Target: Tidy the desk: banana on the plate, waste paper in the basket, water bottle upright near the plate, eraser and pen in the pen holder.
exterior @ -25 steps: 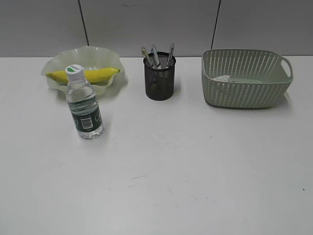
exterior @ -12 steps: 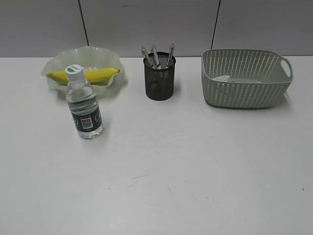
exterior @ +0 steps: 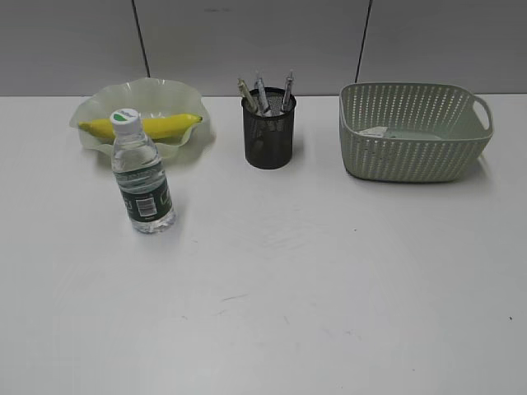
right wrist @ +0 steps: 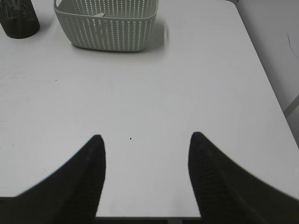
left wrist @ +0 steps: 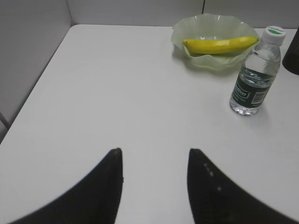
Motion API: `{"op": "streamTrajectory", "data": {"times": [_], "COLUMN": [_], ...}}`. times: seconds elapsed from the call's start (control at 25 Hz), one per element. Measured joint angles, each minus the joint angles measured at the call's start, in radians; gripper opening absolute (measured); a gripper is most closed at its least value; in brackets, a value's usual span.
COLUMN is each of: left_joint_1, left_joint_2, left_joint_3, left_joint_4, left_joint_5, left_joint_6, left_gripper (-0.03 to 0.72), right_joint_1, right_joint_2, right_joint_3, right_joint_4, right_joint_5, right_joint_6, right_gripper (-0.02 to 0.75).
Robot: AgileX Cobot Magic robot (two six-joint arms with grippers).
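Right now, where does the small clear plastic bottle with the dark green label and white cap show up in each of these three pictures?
Exterior view: the clear plastic bottle stands upright at left, in front of the pale green wavy-rimmed plate.
Left wrist view: it stands at the right edge, again just in front of that plate.
Right wrist view: not in it.
Shared landmark: the yellow banana lying on the plate.

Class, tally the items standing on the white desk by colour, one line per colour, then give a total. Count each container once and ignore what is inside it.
Green: 2, plate and basket
Black: 1, pen holder
Clear: 1, water bottle
Total: 4
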Motion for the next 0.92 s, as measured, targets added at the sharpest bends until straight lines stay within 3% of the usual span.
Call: {"op": "streamTrajectory", "data": {"times": [0.92], "left_joint_1": [0.0], "left_joint_2": [0.0], "left_joint_3": [0.0], "left_joint_4": [0.0], "left_joint_5": [0.0], "left_joint_6": [0.001], "left_gripper": [0.342], "right_joint_1": [0.0], "right_joint_2": [0.0], "right_joint_3": [0.0], "right_joint_4": [0.0], "right_joint_5": [0.0], "right_joint_6": [0.0], "right_gripper": [0.454]}}
